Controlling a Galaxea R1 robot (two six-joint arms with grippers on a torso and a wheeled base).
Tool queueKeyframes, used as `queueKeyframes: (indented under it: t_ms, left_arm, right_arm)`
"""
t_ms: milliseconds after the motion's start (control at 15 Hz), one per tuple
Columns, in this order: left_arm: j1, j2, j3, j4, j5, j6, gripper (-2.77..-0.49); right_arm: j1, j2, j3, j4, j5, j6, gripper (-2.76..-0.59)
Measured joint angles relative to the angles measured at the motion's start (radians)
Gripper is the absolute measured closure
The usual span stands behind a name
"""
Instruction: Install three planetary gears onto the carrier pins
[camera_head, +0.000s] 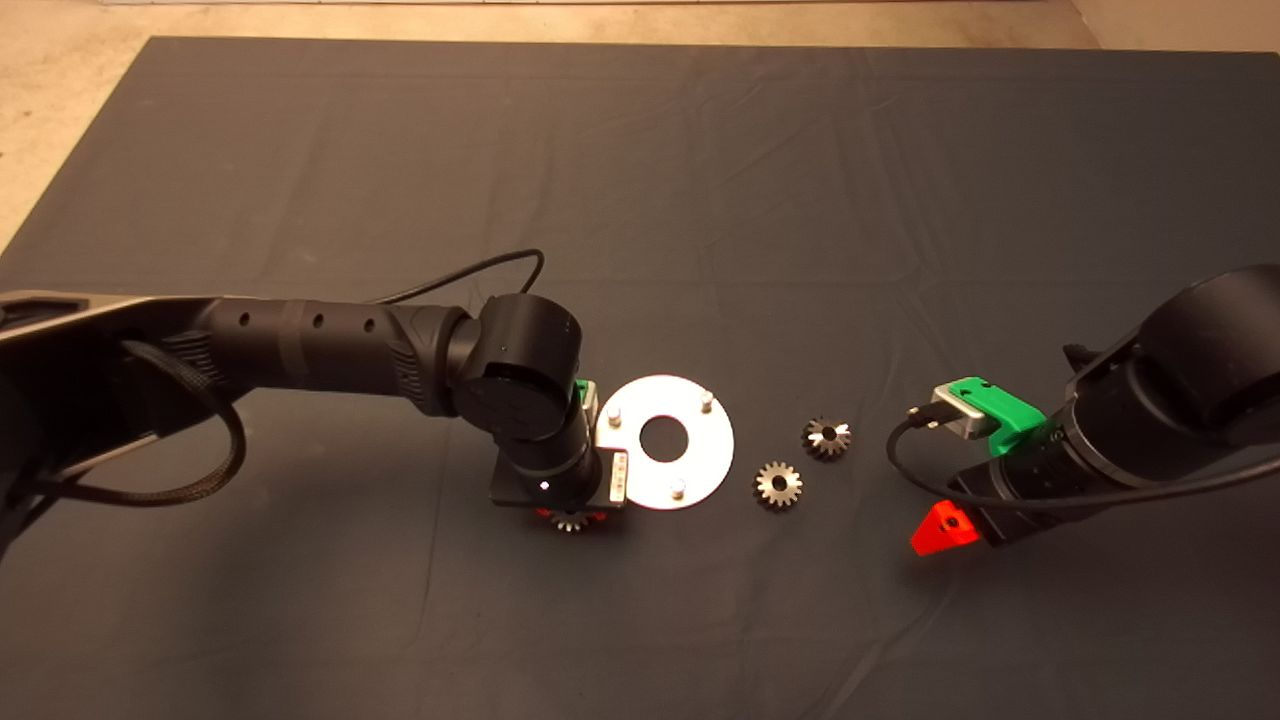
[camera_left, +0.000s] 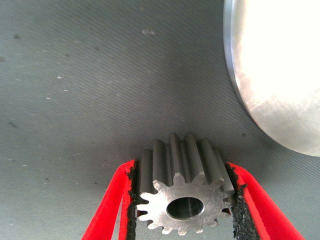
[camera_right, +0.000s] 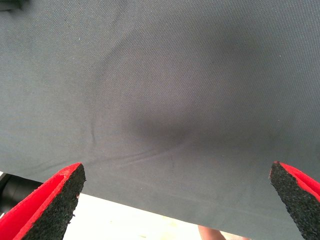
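Gears not yet mounted: all three pins (camera_head: 677, 488) on the plate (camera_head: 700, 460) stand bare. My left claw (camera_left: 185, 210) grips one gear (camera_left: 182, 192) beside the plate; two gears (camera_head: 779, 484) lie on the desk. My right claw (camera_right: 175, 200) waits spread wide.

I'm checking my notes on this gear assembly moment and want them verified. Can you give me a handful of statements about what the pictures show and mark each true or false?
1. The left gripper is shut on a gear. True.
2. All three pins on the white plate already carry gears. False: the pins are bare.
3. Two gears lie on the mat between the plate and the right arm. True.
4. The right gripper holds a gear. False: its fingers are open and hold nothing.
5. The held gear sits on the plate. False: it is beside the plate's edge.
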Motion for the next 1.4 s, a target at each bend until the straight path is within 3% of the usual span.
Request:
queueKeyframes:
  t_ms: [400, 600, 667, 867, 933, 1133, 1400]
  left_arm:
    - [0.0, 0.002, -0.003, -0.002, -0.001, 0.0, -0.94]
    - [-0.011, 0.006, -0.028, -0.041, -0.01, 0.0, -0.93]
    - [-0.024, 0.009, -0.037, -0.054, -0.011, 0.0, -0.93]
    - [-0.104, 0.014, -0.069, -0.106, -0.012, -0.005, -0.93]
    - [-0.119, 0.017, -0.084, -0.114, -0.012, -0.008, -0.93]
    - [-0.128, 0.042, -0.121, -0.139, -0.012, -0.02, -0.92]
    - [-0.167, 0.091, -0.189, -0.143, -0.013, -0.026, -0.91]
  right_arm:
    - [0.0, 0.0, 0.0, 0.0, 0.0, 0.0, -2.76]
    - [0.0, 0.0, 0.001, 0.0, 0.0, 0.0, -2.76]
    - [0.0, 0.0, 0.001, 0.0, 0.0, 0.0, -2.76]
    - [0.0, 0.0, 0.001, 0.0, 0.0, 0.0, -2.76]
    - [0.0, 0.0, 0.001, 0.0, -0.001, 0.0, -2.76]
    - [0.0, 0.0, 0.001, 0.0, 0.0, 0.0, -2.76]
    - [0.0, 0.001, 0.001, 0.0, 0.0, 0.0, -2.76]
